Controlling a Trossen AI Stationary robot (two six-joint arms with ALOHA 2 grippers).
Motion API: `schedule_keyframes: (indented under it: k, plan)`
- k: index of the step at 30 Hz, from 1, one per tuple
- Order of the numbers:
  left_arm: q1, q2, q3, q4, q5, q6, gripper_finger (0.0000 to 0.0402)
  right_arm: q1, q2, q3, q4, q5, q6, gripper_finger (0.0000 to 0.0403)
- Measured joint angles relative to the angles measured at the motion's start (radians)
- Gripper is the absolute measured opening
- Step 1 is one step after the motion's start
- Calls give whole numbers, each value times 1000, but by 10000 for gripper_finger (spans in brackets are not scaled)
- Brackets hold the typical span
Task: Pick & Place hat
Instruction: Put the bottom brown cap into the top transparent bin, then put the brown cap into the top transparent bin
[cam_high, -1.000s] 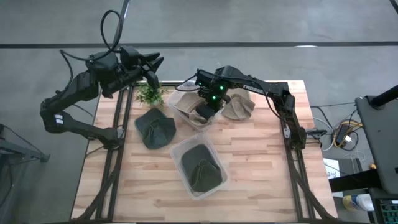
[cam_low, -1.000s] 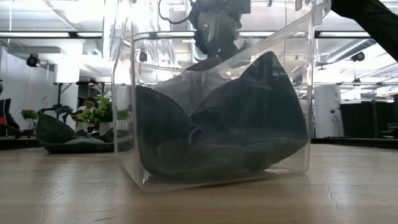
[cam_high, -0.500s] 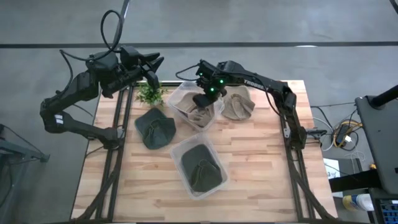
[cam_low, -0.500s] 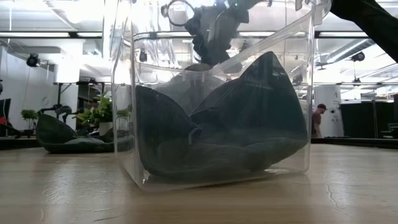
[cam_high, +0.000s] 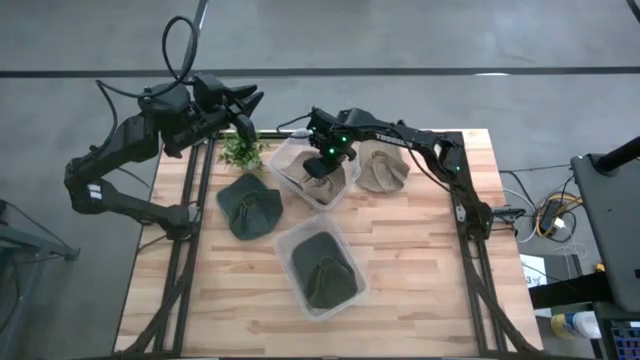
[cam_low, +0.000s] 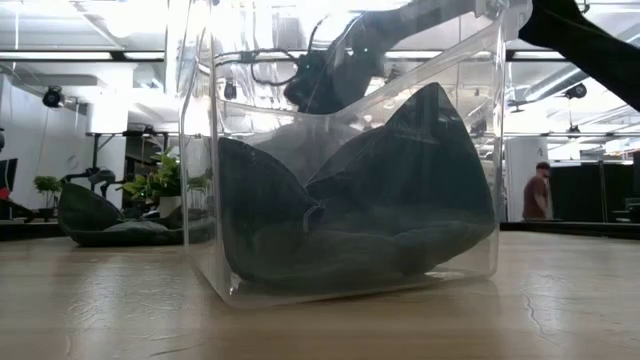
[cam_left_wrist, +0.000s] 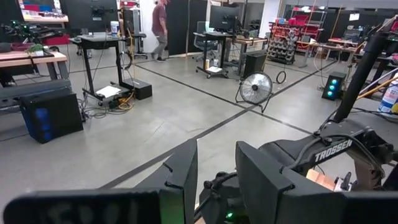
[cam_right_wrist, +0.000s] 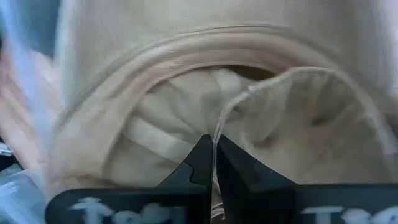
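Observation:
A beige hat (cam_high: 318, 186) lies in a clear bin (cam_high: 284, 160) at the table's far middle. My right gripper (cam_high: 322, 163) hangs over that bin and is shut on the hat; the right wrist view shows its fingers (cam_right_wrist: 213, 163) closed on a thin cloth edge. A second beige hat (cam_high: 386, 170) rests on the table right of the bin. A dark green hat (cam_high: 250, 206) lies flat on the table to the left. My left gripper (cam_high: 250, 108) waits open beyond the far left corner, touching nothing. My right gripper pinches a thin edge of the beige hat's brim (cam_right_wrist: 215, 134) between its two fingers, coming slanting from above. The edge stands up between the fingertips, and the rest of the hat spreads beyond them in the bin. One layer or several, I cannot tell.
A second clear bin (cam_high: 286, 240) near the table's middle holds a dark hat (cam_low: 350, 220) and fills the low view. A small green plant (cam_high: 240, 152) stands at the far left edge. Bare wood lies at the near edge and right side. A person walks in the room behind.
My right gripper has moved over the far bin toward the table's left and far edge, and its wrist has turned. More of the beige hat in the bin shows now than a second ago.

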Motion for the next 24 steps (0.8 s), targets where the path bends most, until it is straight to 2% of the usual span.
schedule_keyframes:
  k: [12,18,24]
  plan:
    - [0,0,0,-4,0,20,103,0,65,86,-15,-33,-35,12]
    - [0,0,0,-9,0,21,103,0,25,168,-36,-34,-49,56]
    - [0,0,0,-9,0,21,103,2,19,279,-155,-33,-77,106]
